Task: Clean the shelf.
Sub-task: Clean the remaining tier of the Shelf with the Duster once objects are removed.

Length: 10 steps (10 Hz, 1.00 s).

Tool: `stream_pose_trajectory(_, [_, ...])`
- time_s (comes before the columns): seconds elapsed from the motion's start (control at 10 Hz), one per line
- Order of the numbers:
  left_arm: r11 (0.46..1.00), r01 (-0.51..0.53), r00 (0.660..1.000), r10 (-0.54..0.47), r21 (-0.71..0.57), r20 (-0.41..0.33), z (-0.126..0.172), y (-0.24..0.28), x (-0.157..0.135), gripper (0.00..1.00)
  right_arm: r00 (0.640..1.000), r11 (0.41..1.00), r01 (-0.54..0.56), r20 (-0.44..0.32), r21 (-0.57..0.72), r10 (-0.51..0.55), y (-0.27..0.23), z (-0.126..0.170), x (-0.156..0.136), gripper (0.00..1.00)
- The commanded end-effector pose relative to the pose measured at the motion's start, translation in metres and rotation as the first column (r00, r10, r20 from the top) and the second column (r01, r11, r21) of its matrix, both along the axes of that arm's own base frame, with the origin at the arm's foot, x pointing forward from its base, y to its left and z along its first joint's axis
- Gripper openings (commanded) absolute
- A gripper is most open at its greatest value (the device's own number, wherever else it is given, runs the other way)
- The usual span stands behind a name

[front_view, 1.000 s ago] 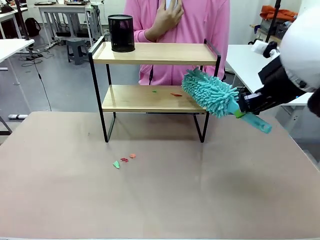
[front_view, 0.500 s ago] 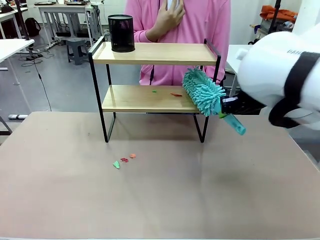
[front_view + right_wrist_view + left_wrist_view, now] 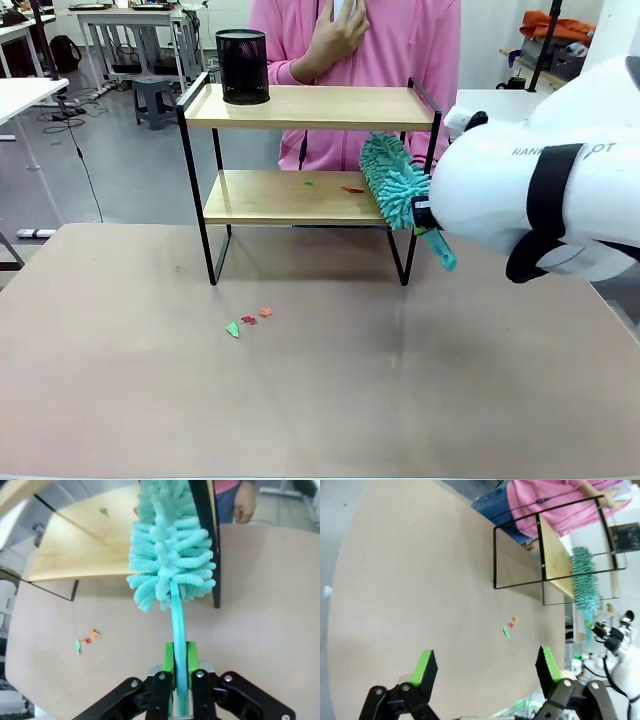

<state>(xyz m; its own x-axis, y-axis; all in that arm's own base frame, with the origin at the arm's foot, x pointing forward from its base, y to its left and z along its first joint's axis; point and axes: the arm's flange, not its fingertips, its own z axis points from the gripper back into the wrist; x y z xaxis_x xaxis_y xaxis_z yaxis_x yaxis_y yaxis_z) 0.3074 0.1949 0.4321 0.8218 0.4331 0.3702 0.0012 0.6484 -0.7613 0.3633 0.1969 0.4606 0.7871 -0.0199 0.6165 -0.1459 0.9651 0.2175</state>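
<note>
In the front view, the shelf (image 3: 300, 107) is seen at the 12 o'clock end of the table (image 3: 300, 400), in front of a person in pink (image 3: 400, 50). A black mesh cup (image 3: 242, 67) is set on the top board at its 9 o'clock end. A fluffy teal duster (image 3: 393, 180) is pressed against the 3 o'clock end of the lower board, with its handle pointed to 5 o'clock. The fingers that hold it are partly seen at the end of the big white right arm (image 3: 520, 195). Tiny board scraps (image 3: 345, 188) are seen just at 9 o'clock of the duster. Some table scraps (image 3: 248, 320) are seen at 7 o'clock of the shelf.

In the left wrist view, the left gripper (image 3: 487, 662) is held wide apart over the table, and nothing is held in it. The shelf is seen sideways at 2 o'clock, well apart from it.

In the right wrist view, the right gripper (image 3: 180, 657) is squeezed tight on the duster's handle. The fluffy head is seen at 12 o'clock, touching the end of the lower board beside a black frame post. A person's hand (image 3: 245, 502) is seen at 1 o'clock.
</note>
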Motion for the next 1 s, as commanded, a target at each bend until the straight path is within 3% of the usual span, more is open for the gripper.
stream_pose_trajectory(0.0, [1.000,0.008,1.000,-0.008,-0.004,0.022,-0.001,-0.001,-0.001,1.00,1.000,1.000,0.006,0.004,0.026,-0.006,0.013,-0.002,0.016,0.12])
stream_pose_trajectory(0.5, [1.000,0.008,1.000,-0.008,-0.004,0.022,-0.001,-0.001,-0.001,1.00,0.997,0.996,-0.070,-0.032,0.053,0.072,0.045,-0.007,0.029,0.12])
stream_pose_trajectory(0.9, [1.000,0.008,1.000,-0.008,-0.004,0.022,-0.001,-0.001,-0.001,1.00,0.957,0.966,-0.230,-0.154,0.122,0.247,0.063,-0.015,0.043,0.12])
